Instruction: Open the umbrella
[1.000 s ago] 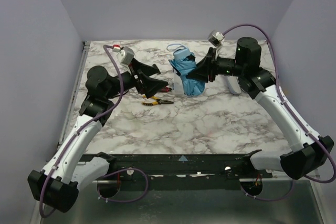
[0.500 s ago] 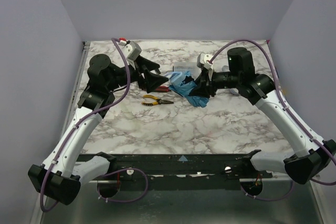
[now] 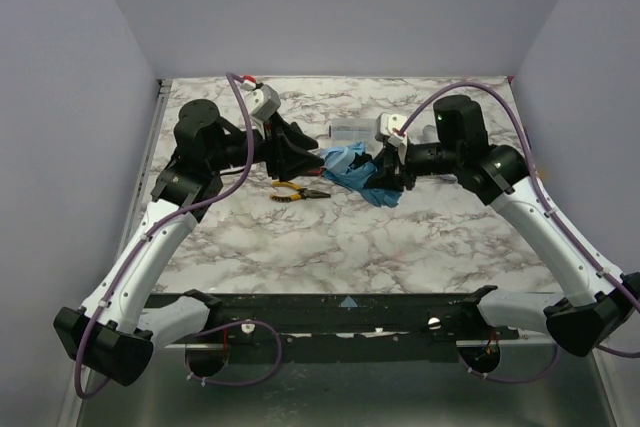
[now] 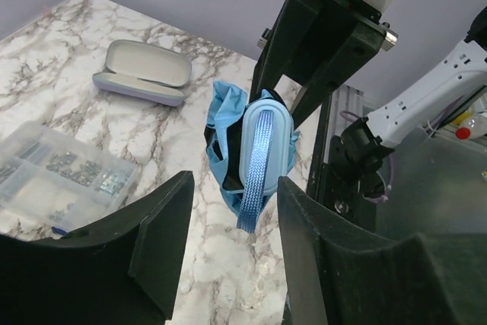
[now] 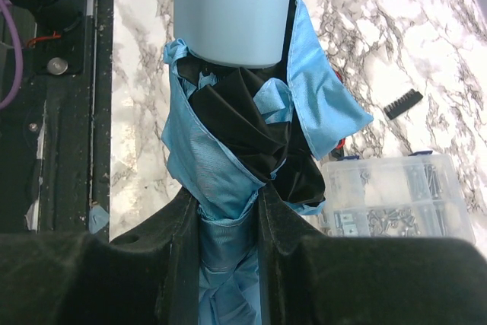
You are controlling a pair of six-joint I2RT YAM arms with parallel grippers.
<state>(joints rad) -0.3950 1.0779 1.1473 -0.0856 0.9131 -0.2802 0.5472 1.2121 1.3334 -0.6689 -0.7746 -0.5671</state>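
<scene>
Item under inspection: the umbrella (image 3: 352,163). It is folded and held off the table (image 3: 420,247) near the back middle, lying roughly level, with its handle (image 4: 266,138) and strap (image 4: 253,184) pointing towards the left arm.

Change noted: a second ago it stood more upright and further back. It has since been swung down and brought towards the front.

Right gripper (image 5: 224,211): closed on the bunched blue cloth below the handle. The grip is unchanged.

Left gripper (image 4: 234,188): it has barely moved, but its jaws have narrowed from wide. The strap now sits between the fingertips (image 4: 163,226) with the handle still beyond them, so there is no contact yet.

Assessment: this appears to be a handover of the handle, so the two arms can pull apart. The umbrella is not yet opened.

Nearby, not involved: pliers (image 3: 298,190), glasses case (image 4: 143,72), parts box (image 4: 61,176).
</scene>
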